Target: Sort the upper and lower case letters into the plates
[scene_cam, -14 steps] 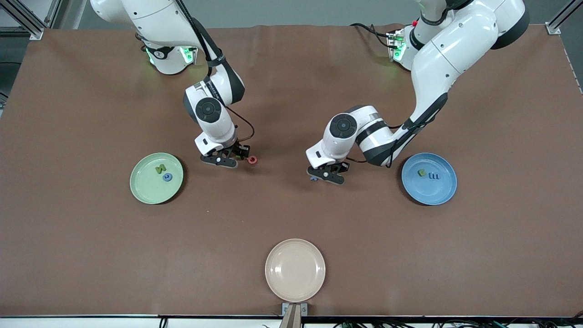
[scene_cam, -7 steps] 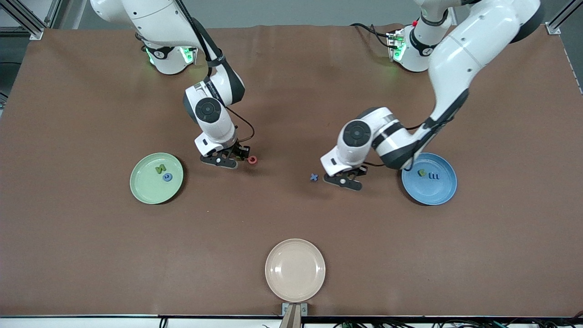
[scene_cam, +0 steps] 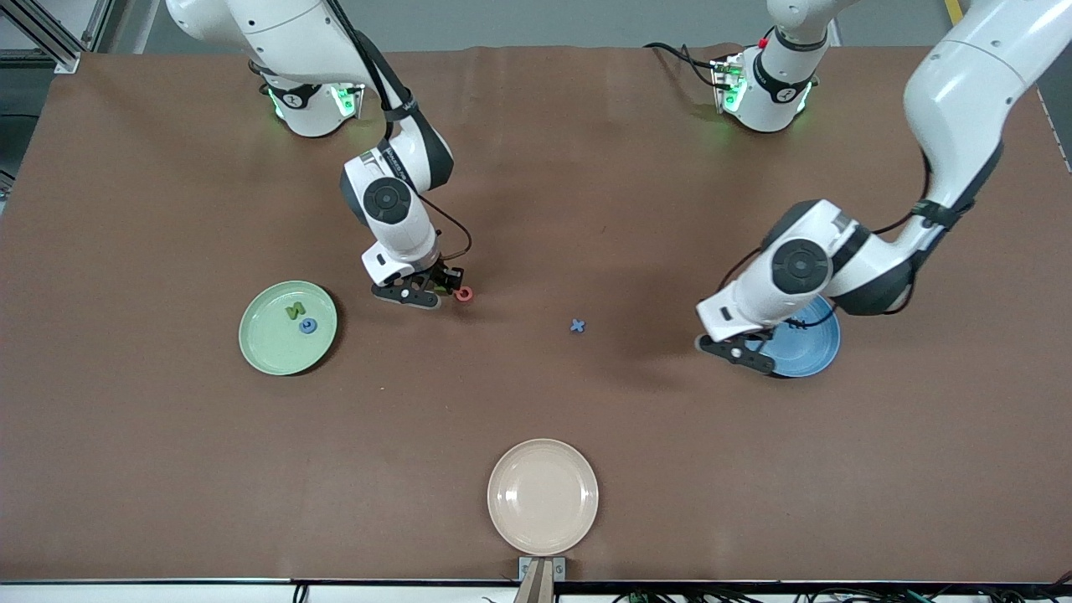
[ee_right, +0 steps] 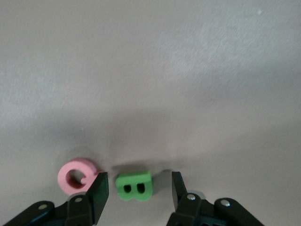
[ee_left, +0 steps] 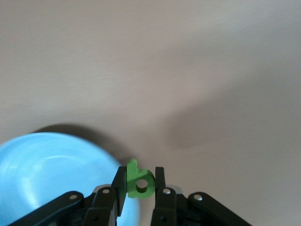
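at blue plate (scene_cam: 816, 356) rim, left gripper (ee_left: 140, 184) clamping green b (ee_left: 138, 181); right gripper (ee_right: 137, 188) open astride green B (ee_right: 133, 186)

Brown table cover (scene_cam: 167, 469), cream-beige plate (scene_cam: 543, 497) near the front camera's edge, mid-table, holding nothing

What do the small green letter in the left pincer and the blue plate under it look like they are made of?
The green letter b, clamped in the left pincer, looks like matte foam or soft plastic: thick, flat-faced, rounded edges, no shine; which of the two is unclear. The blue plate looks like smooth, semi-gloss plastic or melamine, with soft highlights across its shallow bowl and a thin, even rim.
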{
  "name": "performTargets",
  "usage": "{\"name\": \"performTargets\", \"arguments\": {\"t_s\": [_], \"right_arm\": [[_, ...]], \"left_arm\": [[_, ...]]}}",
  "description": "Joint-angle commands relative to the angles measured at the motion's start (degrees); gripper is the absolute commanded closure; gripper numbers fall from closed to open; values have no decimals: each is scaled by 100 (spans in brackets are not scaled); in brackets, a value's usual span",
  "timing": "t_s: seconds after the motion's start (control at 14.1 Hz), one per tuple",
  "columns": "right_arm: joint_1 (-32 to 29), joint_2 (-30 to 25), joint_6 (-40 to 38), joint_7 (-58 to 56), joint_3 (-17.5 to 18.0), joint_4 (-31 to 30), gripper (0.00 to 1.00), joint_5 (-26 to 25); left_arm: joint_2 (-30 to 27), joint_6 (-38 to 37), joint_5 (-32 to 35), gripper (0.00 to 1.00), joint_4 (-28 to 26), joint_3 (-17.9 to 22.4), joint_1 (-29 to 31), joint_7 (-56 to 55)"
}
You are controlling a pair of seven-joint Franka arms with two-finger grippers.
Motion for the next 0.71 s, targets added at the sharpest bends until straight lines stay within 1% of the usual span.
{"name": "performTargets", "arguments": {"t_s": [0.0,0.21,0.35,0.64], "right_arm": [[128,107,65,143,-46,-11,37,34],[128,107,65,143,-54,-46,37,17],[128,107,73,134,-54,-46,37,-19],[58,107,109,108,-72,-55,37,-54]], "left_arm": [[-69,50,364,92,-181,-67,440,387],[141,112,802,92,-172,-31,783,660],[247,121,997,92,-163,30,828,687],[327,428,1182,92,-163,346,802,871]]}}
